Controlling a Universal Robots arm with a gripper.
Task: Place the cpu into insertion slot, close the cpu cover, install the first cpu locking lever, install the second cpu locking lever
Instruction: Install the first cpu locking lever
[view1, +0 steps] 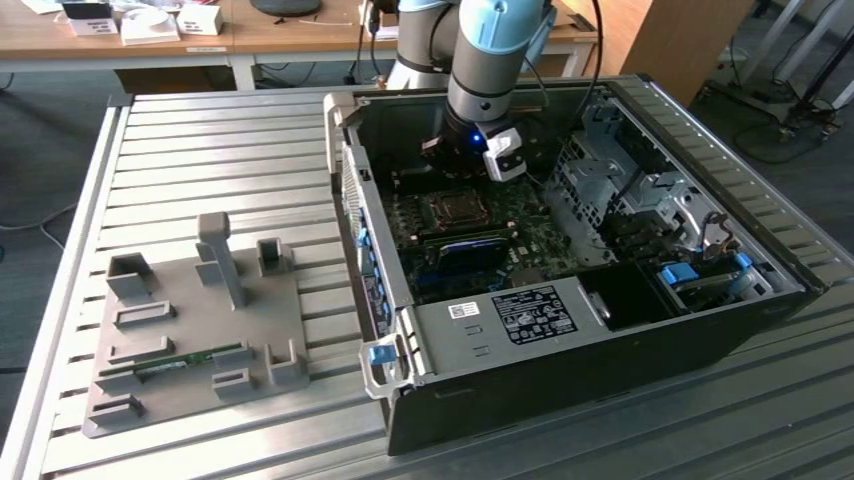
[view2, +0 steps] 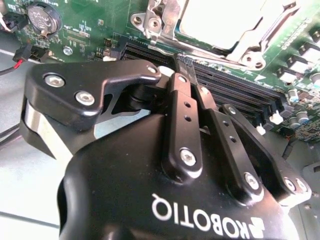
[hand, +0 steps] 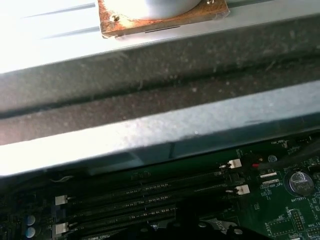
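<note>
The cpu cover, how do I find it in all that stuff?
Look inside the open computer case, at the green motherboard under the gripper. The cpu cover is the square metal frame there, shiny, unlike the long black memory slots beside it.

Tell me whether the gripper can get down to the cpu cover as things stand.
Probably yes. The gripper hangs inside the open computer case, just beside the cpu cover; in the second wrist view only bare memory slots lie between them.

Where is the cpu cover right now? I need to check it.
In the second wrist view, the cpu cover lies on the green motherboard just beyond the gripper, beside the memory slots.
</note>
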